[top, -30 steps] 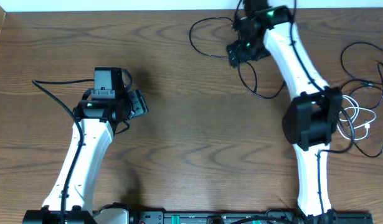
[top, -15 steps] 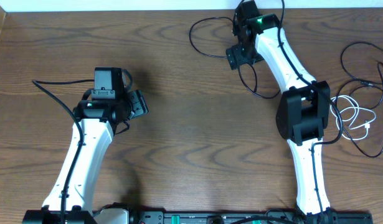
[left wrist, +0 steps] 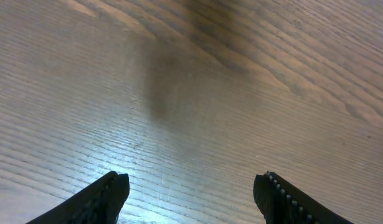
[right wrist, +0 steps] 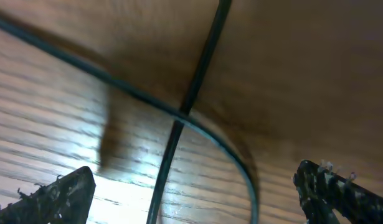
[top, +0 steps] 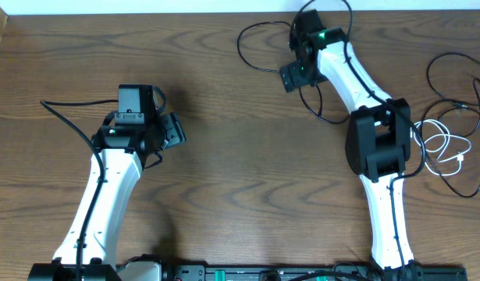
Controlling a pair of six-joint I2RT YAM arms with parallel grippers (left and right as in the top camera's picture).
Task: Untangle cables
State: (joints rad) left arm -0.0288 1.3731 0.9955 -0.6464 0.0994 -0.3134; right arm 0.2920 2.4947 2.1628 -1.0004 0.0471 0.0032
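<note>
- Overhead: the wooden table [top: 247,179] has a wide bare stretch in the middle, between the two arms, and this is the largest open room.
- Overhead: the table's far edge runs just beyond the right gripper [top: 293,76], so room is tight on that side. The table's left edge shows only at the far-left corner.
- Overhead: a black cable loop [top: 240,47] lies on the wood to the left of the right gripper and leads in under it. A second black loop [top: 327,119] curves on the near side of that gripper, beside the arm.
- Overhead: a tangle of black cables [top: 458,104] spreads near the right edge, and part of it runs off the right side of the view. The white cable [top: 450,150] lies coiled just beside the right arm's dark joint.
- Overhead: the left gripper [top: 173,129] is on the left half, well apart from the tangle of cables.
- Left wrist: the left gripper [left wrist: 191,186] has its fingers spread wide, with only bare wood grain between and ahead of them.
- Right wrist: the right gripper [right wrist: 197,193] has its fingers spread wide and is pinching nothing. A straight black strand [right wrist: 203,62] crosses a curved black strand [right wrist: 238,165] on the wood between them. The view is blurred.
</note>
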